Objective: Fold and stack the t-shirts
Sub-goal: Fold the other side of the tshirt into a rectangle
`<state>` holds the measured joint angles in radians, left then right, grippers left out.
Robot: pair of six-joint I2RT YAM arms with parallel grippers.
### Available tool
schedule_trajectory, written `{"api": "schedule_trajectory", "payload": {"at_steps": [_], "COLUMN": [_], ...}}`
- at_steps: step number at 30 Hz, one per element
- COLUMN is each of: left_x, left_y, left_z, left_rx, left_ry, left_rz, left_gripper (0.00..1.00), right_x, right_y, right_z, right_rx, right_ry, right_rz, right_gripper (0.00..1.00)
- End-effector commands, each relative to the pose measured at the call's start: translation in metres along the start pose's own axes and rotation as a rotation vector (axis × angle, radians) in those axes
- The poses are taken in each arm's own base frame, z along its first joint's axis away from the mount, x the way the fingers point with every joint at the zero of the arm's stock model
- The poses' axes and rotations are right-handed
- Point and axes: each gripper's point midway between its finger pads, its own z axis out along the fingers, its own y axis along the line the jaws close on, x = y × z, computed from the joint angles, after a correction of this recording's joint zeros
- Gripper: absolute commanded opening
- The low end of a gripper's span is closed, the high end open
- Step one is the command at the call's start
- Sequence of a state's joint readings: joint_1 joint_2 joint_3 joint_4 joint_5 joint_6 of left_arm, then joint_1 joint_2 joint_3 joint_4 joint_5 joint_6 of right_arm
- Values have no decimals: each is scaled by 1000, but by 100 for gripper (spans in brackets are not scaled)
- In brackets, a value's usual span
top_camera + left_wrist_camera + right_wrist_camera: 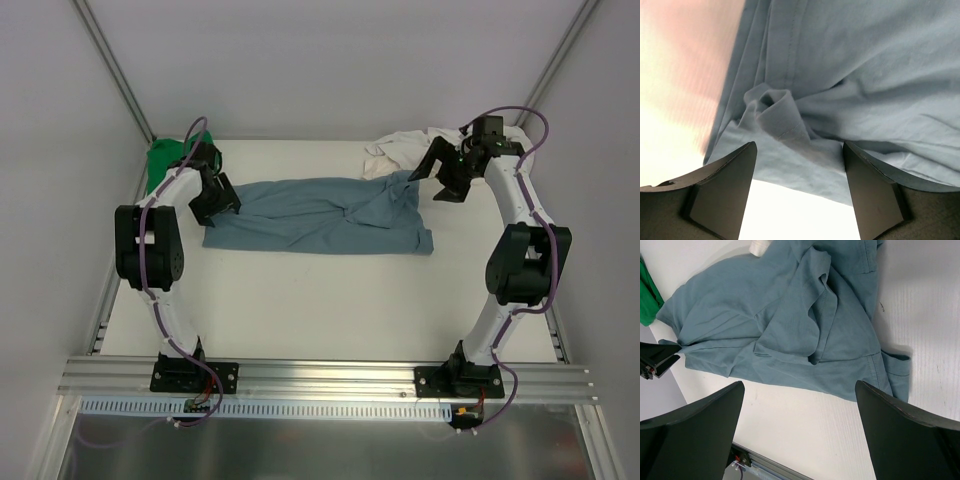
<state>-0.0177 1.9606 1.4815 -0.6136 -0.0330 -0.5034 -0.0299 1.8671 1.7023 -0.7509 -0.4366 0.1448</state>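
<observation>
Slate-blue t-shirt (320,215) sprawls on the surface (300,300); left end effector (800,150), released, at one end (right end effector (800,387) likewise released, opposite end).

1 blue t-shirt (320,212), 1 green t-shirt (163,162), 1 cream t-shirt (398,150), 2 arms (160,250) (522,255)

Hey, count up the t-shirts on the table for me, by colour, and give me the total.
Slate-blue t-shirt: 1
Green t-shirt: 1
Cream t-shirt: 1
Total: 3
</observation>
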Motion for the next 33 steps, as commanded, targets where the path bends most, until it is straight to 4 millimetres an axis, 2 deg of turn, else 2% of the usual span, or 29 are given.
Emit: {"api": "schedule_trajectory", "payload": {"at_steps": [1, 9, 19, 22, 23, 27, 33], "left_x": [-10, -19, -23, -24, -24, -25, -26], "left_y": [6, 12, 15, 15, 16, 21, 39], "left_z": [-29, -35, -26, -25, -25, -25, -29], "left_rx": [-4, -39, -62, -70, -73, -97, -190], "left_ry": [-65, -89, -96, -98, -100, -103, -123], "left_rz": [0, 21, 37, 38, 40, 55, 58], "left_gripper": [71, 70, 28, 12, 1, 0, 0], "right_x": [-3, -2, 0, 2, 2, 3, 4], "right_y": [19, 21, 22, 22, 22, 21, 24], "right_z": [-15, -13, -14, -13, -14, -12, -11], "right_rx": [-54, -60, -61, -60, -60, -59, -66], "right_ry": [-33, -26, -22, -19, -20, -15, -12], "right_rz": [-38, -41, -42, -42, -44, -43, -48], "right_gripper": [99, 100, 100, 100, 99, 99, 99]}}
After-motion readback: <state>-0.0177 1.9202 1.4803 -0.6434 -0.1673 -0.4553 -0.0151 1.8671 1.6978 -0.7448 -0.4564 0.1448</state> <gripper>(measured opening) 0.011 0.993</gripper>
